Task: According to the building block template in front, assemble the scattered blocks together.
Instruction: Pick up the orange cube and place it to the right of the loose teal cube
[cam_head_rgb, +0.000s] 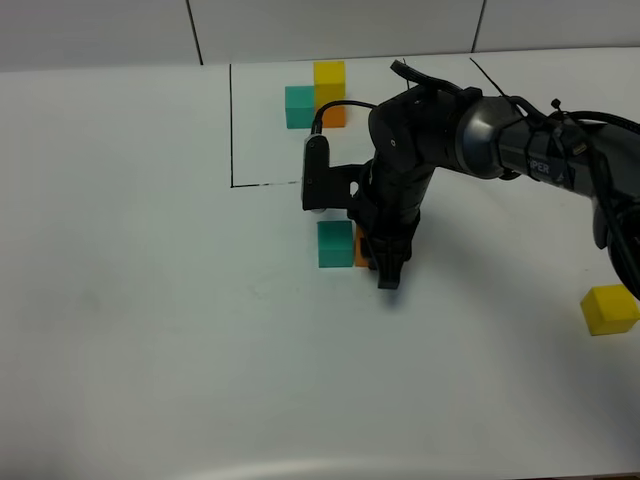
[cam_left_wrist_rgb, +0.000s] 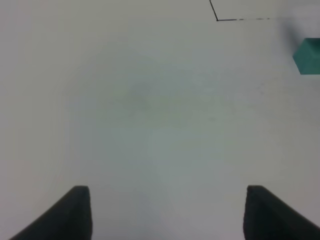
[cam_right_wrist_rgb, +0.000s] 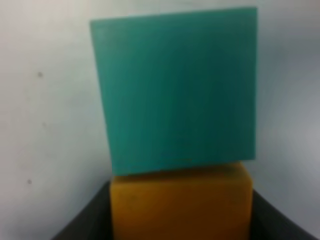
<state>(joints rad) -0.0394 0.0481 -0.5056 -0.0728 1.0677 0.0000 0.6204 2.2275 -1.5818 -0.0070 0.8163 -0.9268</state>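
Step in hand, by my reading: seating the loose orange cube (cam_right_wrist_rgb: 180, 205) against the loose teal cube (cam_right_wrist_rgb: 175, 90), just in front of the building block template (cam_head_rgb: 298, 107) and outside its black outline (cam_head_rgb: 232, 130). The right gripper (cam_head_rgb: 387, 272) is clamped on the orange cube, a finger on either side; orange face touches teal. The left gripper (cam_left_wrist_rgb: 167, 212) has its jaws apart with nothing between them, over bare table (cam_left_wrist_rgb: 150, 110). Next move likely calls for letting go without nudging the pair, then fetching the yellow cube (cam_head_rgb: 609, 309), well off to the template's front right, to stack on orange. Count: three scattered blocks (one teal, one orange, one yellow), one template of three cubes, two grippers
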